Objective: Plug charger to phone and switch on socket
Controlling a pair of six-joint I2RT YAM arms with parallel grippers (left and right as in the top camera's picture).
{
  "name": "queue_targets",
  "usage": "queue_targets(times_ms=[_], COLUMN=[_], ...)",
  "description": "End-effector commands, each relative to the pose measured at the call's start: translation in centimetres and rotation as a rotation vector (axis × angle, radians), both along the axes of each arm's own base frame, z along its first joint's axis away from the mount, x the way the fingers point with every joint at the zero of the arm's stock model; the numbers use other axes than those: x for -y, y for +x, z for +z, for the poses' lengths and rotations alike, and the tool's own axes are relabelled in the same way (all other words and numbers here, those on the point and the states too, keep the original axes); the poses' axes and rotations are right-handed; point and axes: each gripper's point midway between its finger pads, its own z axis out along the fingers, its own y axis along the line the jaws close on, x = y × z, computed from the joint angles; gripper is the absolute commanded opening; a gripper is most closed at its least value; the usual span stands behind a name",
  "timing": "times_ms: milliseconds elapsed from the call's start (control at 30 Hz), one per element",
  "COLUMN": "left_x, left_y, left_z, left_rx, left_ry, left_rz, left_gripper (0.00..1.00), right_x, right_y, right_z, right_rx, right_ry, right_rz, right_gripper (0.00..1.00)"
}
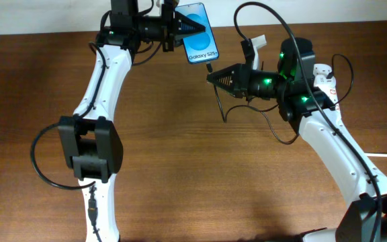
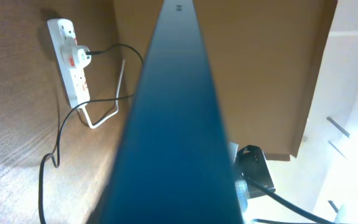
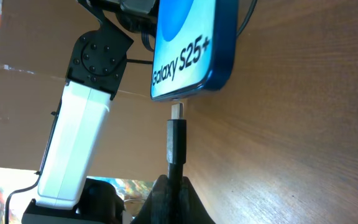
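Note:
The phone, blue screen reading "Galaxy S25+", hangs above the far side of the table with my left gripper shut on its upper part. In the left wrist view its dark blue edge fills the middle and hides my fingers. My right gripper is shut on the charger's black connector. The connector's metal tip sits just under the phone's bottom edge, lined up with the port. The thin black cable loops down from the right gripper. The white socket lies on the table with a white plug in it.
A thick white cord bends beside the socket, and the black cable trails over the wooden table. The socket is mostly hidden behind my right arm in the overhead view. The left arm's white link stands close behind the phone.

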Motion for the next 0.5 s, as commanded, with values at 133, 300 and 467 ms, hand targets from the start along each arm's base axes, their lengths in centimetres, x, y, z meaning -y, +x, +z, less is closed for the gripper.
queue_targets(times_ms=[133, 300, 467], left_x=[0.25, 0.25, 0.25], left_y=[-0.89, -0.90, -1.07], left_z=[2.39, 2.39, 2.45], left_rx=[0.052, 0.050, 0.028], left_ry=[-0.011, -0.011, -0.014], left_rz=[-0.009, -0.010, -0.019], left_gripper=[0.00, 0.00, 0.00], right_x=[-0.45, -0.44, -0.35], right_y=[-0.16, -0.11, 0.08], right_z=[-0.34, -0.38, -0.45], right_rx=[-0.003, -0.003, -0.002], right_ry=[-0.004, -0.006, -0.010], right_rz=[0.007, 0.004, -0.008], right_gripper=[0.04, 0.04, 0.04])
